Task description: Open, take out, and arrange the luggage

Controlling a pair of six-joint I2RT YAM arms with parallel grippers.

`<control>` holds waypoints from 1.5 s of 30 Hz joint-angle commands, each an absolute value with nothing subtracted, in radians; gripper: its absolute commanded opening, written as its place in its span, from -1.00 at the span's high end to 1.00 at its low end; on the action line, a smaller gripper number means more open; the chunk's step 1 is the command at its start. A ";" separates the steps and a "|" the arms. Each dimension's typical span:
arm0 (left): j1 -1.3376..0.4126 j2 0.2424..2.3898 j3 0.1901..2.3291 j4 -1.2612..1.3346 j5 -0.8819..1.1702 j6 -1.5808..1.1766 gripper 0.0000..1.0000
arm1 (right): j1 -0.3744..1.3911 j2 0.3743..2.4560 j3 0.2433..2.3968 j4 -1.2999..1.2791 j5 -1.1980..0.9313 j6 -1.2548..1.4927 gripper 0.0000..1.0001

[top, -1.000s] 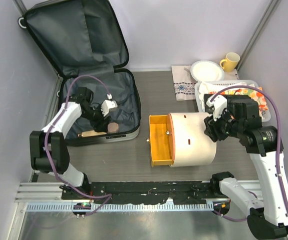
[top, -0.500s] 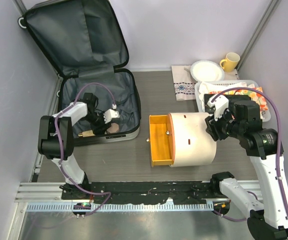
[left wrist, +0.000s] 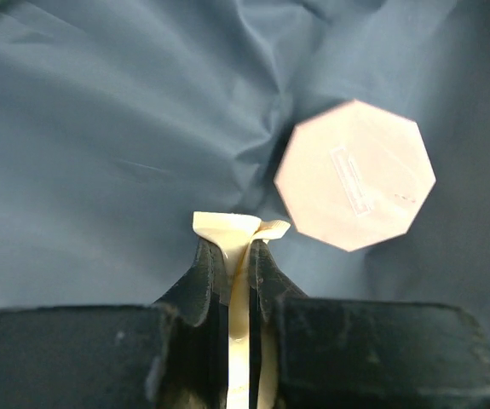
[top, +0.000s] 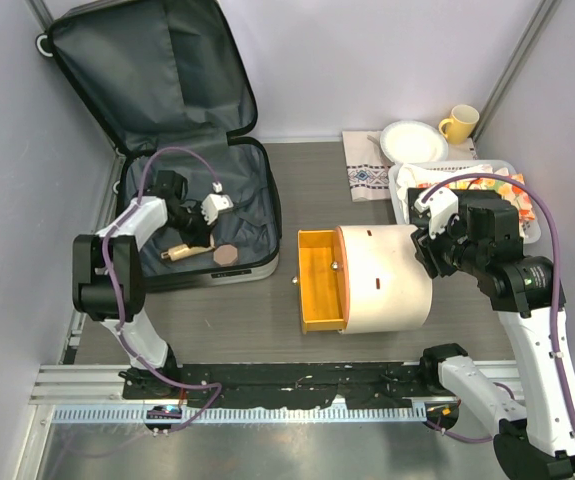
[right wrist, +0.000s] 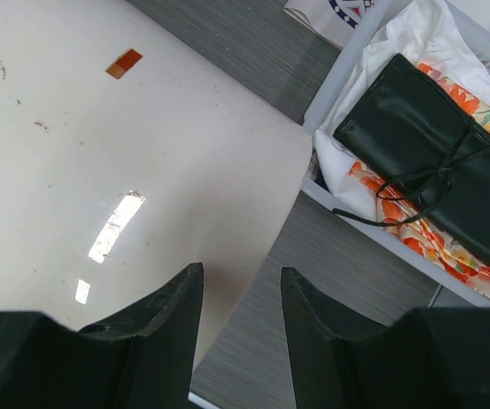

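The luggage (top: 252,215) lies open at the left of the table, its lid (top: 147,75) leaning against the back wall and its dark grey lining showing. My left gripper (top: 196,240) is inside the lower half, shut on a thin cream-coloured piece (left wrist: 238,234) whose tan end (top: 175,252) sticks out to the left. A flat pink octagon (left wrist: 355,175) rests on the lining just beside it, also seen as the octagon (top: 226,254) near the shell's front rim. My right gripper (right wrist: 240,285) is open, with nothing between its fingers, above the right edge of a white cabinet (right wrist: 100,170).
The white rounded cabinet (top: 387,280) sits mid-table with its orange drawer (top: 319,280) pulled out to the left. A white basket (top: 399,190) at the right holds patterned cloth and a black pouch (right wrist: 436,153). Behind it are a plate (top: 412,140), a yellow mug (top: 459,122) and a folded cloth (top: 367,170).
My left gripper has shut on the cream piece and drawn back slightly inside the luggage, uncovering the octagon. The right arm has barely moved.
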State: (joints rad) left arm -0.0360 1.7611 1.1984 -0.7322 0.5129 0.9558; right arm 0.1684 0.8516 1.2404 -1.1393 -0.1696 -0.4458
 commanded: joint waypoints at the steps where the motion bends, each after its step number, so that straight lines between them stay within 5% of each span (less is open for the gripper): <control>1: -0.028 1.680 1.226 -0.630 0.555 0.868 1.00 | 0.169 0.908 1.169 -1.505 -0.089 -0.476 0.04; 15: -0.159 1.546 1.462 -0.769 0.661 0.573 1.00 | 0.169 0.910 1.178 -1.505 -0.094 -0.482 0.06; 31: -0.561 1.312 1.356 -0.468 0.177 -0.400 1.00 | 0.169 0.927 1.252 -1.470 -0.166 -0.408 0.05; 45: -0.710 1.411 1.376 -0.376 0.069 -0.985 1.00 | 0.169 0.896 1.353 -1.425 -0.164 -0.385 0.05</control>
State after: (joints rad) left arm -0.6849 1.3792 1.3514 -0.4698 0.1116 -0.7910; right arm 0.1684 0.9138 1.3285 -1.2713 -0.1776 -0.3855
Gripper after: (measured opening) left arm 0.075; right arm 0.475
